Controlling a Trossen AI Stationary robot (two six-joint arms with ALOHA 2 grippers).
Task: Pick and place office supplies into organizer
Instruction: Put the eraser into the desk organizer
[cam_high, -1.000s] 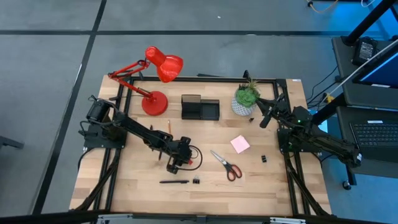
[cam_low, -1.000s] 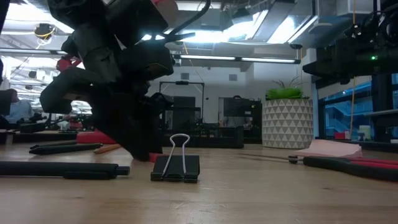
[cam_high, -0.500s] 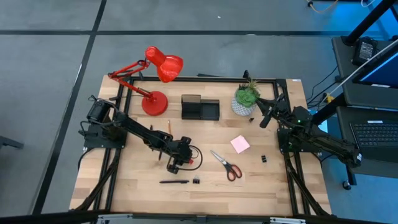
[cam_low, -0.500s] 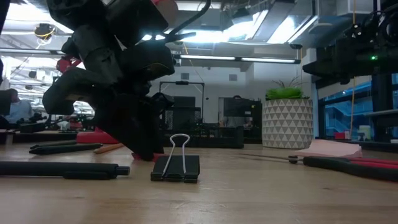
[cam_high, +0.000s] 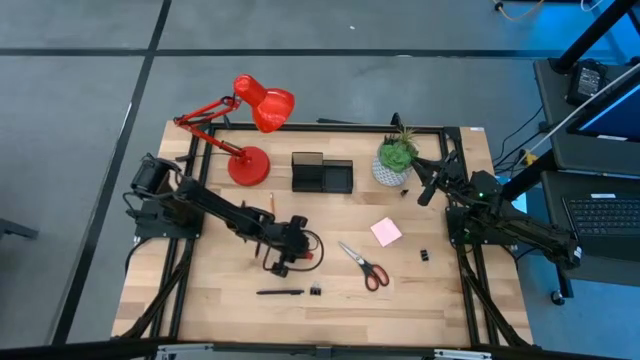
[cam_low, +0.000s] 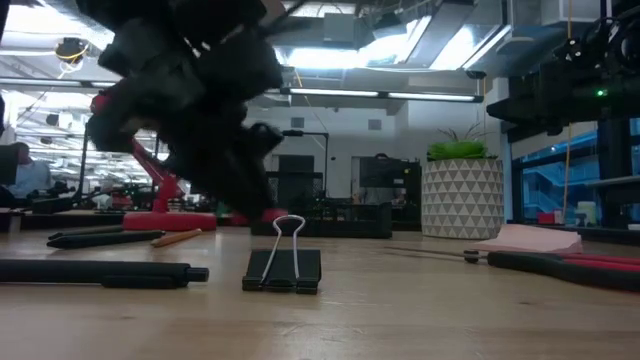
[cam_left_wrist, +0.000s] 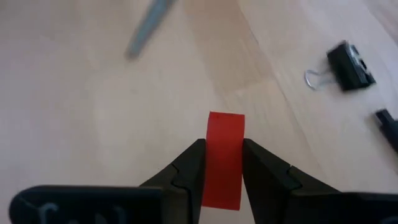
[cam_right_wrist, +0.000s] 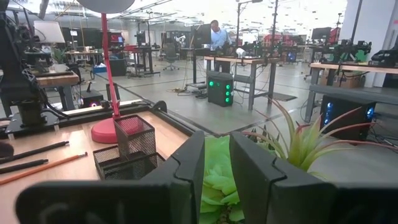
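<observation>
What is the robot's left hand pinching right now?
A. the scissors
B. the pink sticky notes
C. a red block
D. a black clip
C. In the left wrist view the left gripper has its two fingers closed on a small red block, lifted above the wood, while the black clip lies loose on the table.
</observation>
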